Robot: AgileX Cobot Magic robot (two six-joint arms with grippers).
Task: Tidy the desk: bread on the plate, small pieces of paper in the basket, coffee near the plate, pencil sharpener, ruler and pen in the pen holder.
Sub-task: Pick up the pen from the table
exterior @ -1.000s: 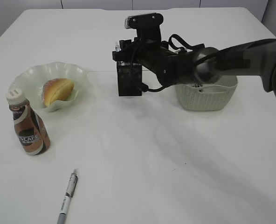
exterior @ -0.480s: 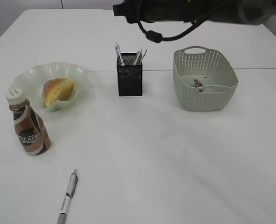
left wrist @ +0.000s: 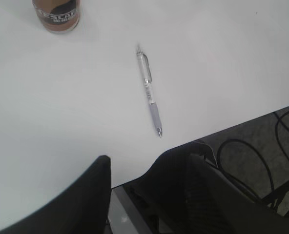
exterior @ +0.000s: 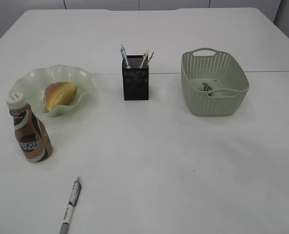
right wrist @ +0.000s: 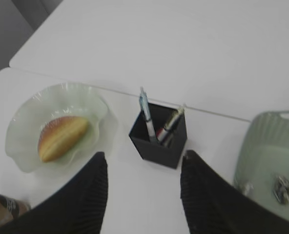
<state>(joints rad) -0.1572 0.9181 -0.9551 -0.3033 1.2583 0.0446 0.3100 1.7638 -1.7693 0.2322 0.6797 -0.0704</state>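
Only the pen (left wrist: pixel 149 94) lay loose, near the coffee bottle (exterior: pixel 29 128) at the table's front edge. Light, stiff and slick, it probably wanted a mid-barrel pinch. Left gripper (left wrist: pixel 147 195) and right gripper (right wrist: pixel 142 195) both gaped empty.

A white tabletop (exterior: pixel 183 161) fills nearly everything, a seam crossing its far part. Beyond the far edge stand pale panelled walls (exterior: pixel 100 4). Past the near edge, dark floor (left wrist: pixel 261 146) with black cables (left wrist: pixel 242 161).
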